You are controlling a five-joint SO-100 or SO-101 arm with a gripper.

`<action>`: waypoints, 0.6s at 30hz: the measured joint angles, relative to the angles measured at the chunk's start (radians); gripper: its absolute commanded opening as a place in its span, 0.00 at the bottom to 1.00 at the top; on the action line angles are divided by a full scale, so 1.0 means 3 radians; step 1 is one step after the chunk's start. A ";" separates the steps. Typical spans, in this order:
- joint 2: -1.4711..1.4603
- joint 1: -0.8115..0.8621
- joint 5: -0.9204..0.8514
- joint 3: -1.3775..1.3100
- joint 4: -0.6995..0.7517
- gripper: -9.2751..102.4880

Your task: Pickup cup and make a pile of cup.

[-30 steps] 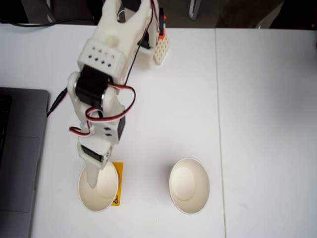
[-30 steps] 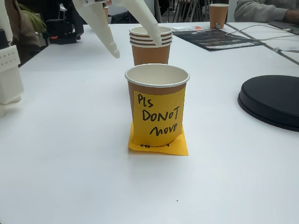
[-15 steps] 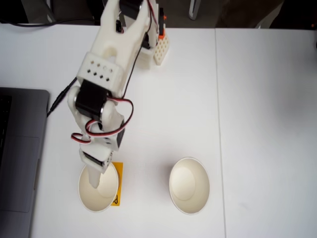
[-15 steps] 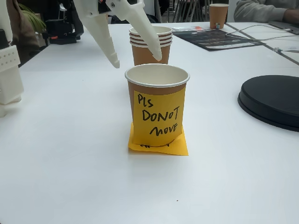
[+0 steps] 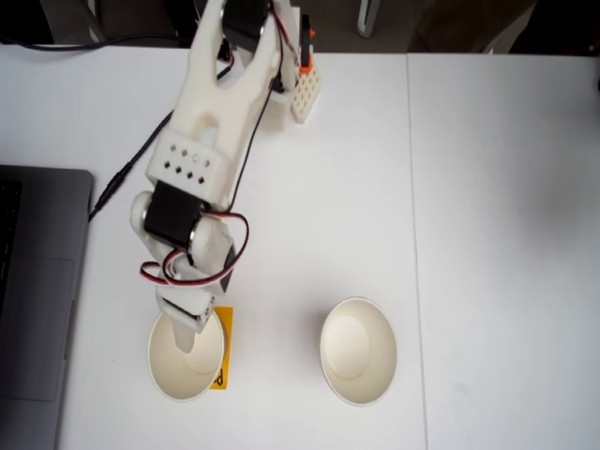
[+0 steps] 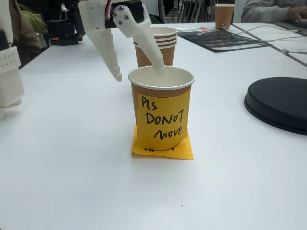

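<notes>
Seen from above, a laptop (image 5: 37,291) is lying at the 9 o'clock edge of the white tabletop (image 5: 506,234). The white arm (image 5: 202,141) is reaching from its base near 12 o'clock down toward 7 o'clock, its wrist bending steeply over the left cup (image 5: 187,361). The gripper (image 5: 187,339) is hanging at that cup's 12 o'clock rim. In the low side view the gripper (image 6: 137,73) is standing wide apart, straddling the rim: the left finger (image 6: 108,52) is pointing down just outside the wall, at about 10 o'clock of the cup (image 6: 161,96), while the other finger is dipping inside the mouth. It is gripping nothing. That cup is standing upright on an orange sticky note (image 6: 163,146), with a second yellow note (image 6: 162,120) reading "PLS DO NOT MOVE" stuck on its front. To the right in the overhead picture, the other cup (image 5: 357,350) is standing upright and apart, at about 3 o'clock of the first. A stack of cups (image 6: 165,45) is standing behind the gripper in the side view.
</notes>
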 measured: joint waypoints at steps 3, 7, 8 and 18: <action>-0.0046 0.0077 0.0000 0.0000 0.0000 0.36; -0.0097 0.0107 0.0000 -0.0031 0.0000 0.36; -0.0112 0.0097 0.0000 -0.0066 0.0000 0.36; -0.0291 0.0077 0.0000 -0.0327 0.0000 0.36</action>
